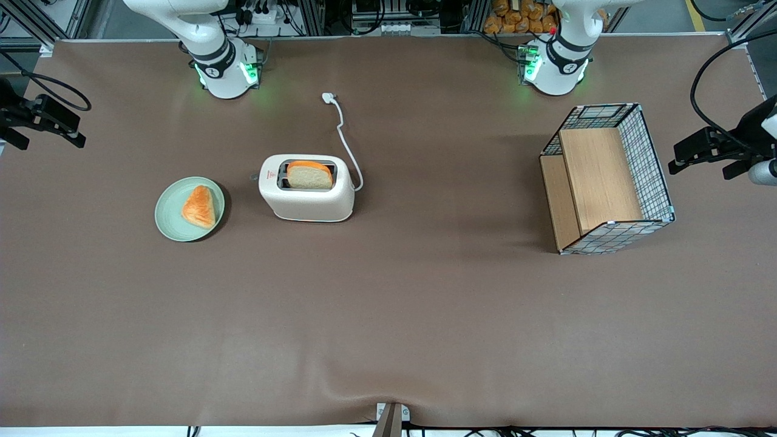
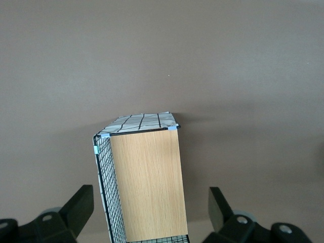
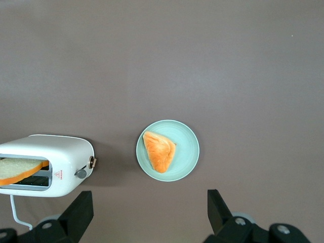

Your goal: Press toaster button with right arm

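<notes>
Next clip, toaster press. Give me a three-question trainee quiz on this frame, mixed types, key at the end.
1. True or false: a bread slice sits in the toaster.
2. What lies on the green plate? A) pastry B) plug C) spoon
3. Fill in: the gripper is open, high above the table, nearest the ____.

Key
1. True: the slice stands in a slot.
2. A: the pastry.
3. plate; the toaster button is untouched.
</notes>
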